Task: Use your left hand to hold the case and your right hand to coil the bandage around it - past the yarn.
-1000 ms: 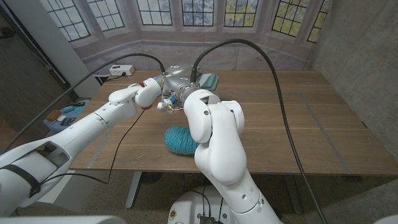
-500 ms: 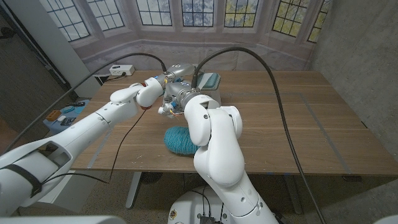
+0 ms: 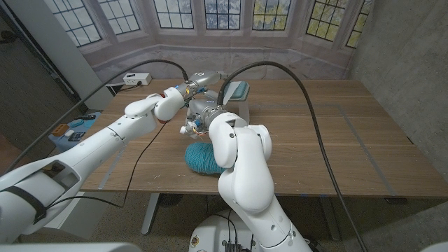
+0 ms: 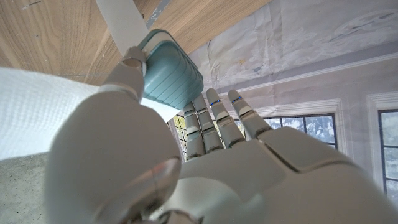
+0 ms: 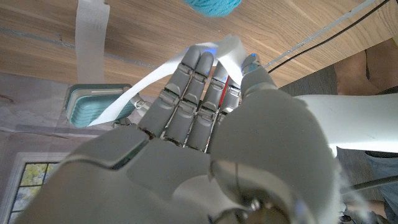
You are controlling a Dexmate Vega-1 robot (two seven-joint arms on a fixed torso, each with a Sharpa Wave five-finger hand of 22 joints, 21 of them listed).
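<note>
Presently gripping teal case (image 4: 171,71) with left hand (image 4: 205,155); right hand (image 5: 205,124) fingers (image 5: 193,93) holding bandage (image 5: 155,81), strip running toward case beyond fingertips.

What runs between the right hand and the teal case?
In the right wrist view, a white bandage strip stretches from the right hand fingers to the case.
</note>
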